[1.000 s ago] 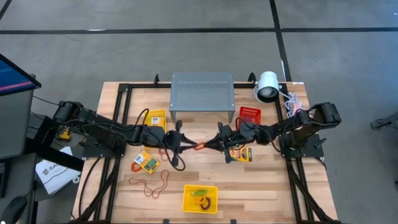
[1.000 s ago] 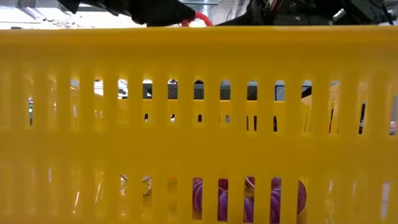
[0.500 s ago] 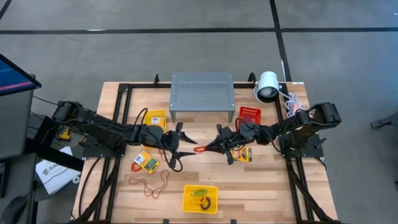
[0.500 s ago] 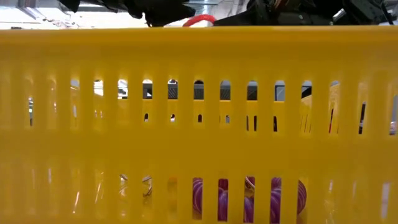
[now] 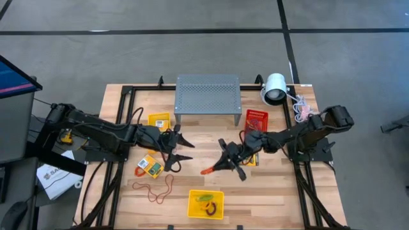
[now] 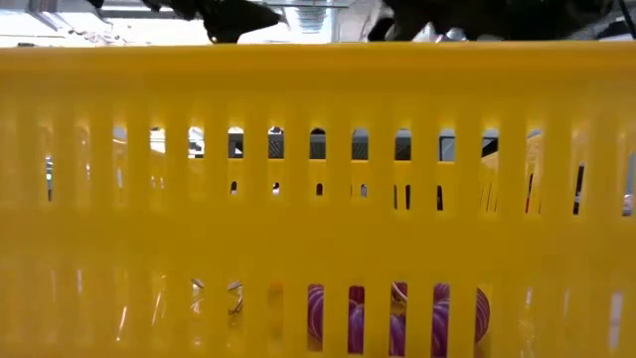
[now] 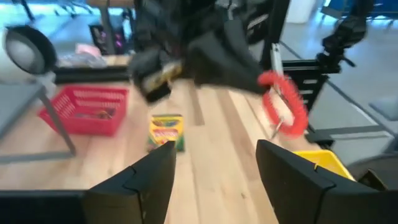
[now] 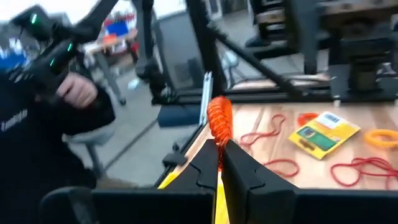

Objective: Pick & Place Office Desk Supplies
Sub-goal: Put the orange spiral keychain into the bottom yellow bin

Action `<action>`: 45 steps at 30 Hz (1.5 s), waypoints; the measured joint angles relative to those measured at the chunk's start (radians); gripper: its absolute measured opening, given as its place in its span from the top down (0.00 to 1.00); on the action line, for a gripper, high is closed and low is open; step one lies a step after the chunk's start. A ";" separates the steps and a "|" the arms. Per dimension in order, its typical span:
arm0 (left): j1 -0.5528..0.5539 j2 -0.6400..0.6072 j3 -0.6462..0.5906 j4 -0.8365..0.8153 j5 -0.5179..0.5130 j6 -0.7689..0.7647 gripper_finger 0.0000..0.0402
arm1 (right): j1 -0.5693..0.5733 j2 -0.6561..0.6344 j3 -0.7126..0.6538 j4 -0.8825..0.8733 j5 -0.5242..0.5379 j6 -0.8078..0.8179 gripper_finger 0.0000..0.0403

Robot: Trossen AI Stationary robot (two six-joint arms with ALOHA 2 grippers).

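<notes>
My right gripper (image 5: 216,168) hangs over the table's middle, shut on a red-orange rubber band (image 5: 207,170). It also shows in the right wrist view (image 8: 219,146) with the rubber band (image 8: 219,119). My left gripper (image 5: 186,151) stands open to its left with nothing between the fingers; in the left wrist view (image 7: 214,171) it faces the rubber band (image 7: 285,102). Crayon boxes lie flat at the left (image 5: 149,166) and under the right arm (image 5: 252,159). More red rubber-band loops (image 5: 156,189) lie on the wood. My right gripper pinches the rubber band between its two fingertips (image 8: 208,158), on one end of the bunched loop (image 8: 219,138). The fingers lie about level, slanting toward the table's near left. The rest of the band juts out past the fingertips, clear of the table.
A yellow basket (image 5: 206,204) with some rubber bands stands at the near edge and fills the low view (image 6: 318,199). A small yellow basket (image 5: 160,119), a red basket (image 5: 257,117), the grey perforated stand (image 5: 208,94) and the white lamp (image 5: 275,88) stand farther back. A person (image 8: 56,118) is beyond the table.
The rubber band was stretched between both grippers. My left gripper has opened, let it go and drawn back toward the table's left. My right gripper has carried the band, now drawn short, toward the near edge.
</notes>
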 joint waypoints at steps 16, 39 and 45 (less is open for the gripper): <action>-0.099 -0.011 -0.182 0.273 0.110 -0.146 0.48 | 0.276 -0.092 0.222 -0.492 0.370 -0.084 1.00; -0.215 -0.011 -0.230 0.321 0.109 -0.216 0.48 | 0.327 0.286 0.548 -0.724 0.417 0.023 1.00; -0.215 -0.011 -0.229 0.310 0.109 -0.216 0.48 | 0.328 0.403 0.654 -0.841 0.406 0.084 1.00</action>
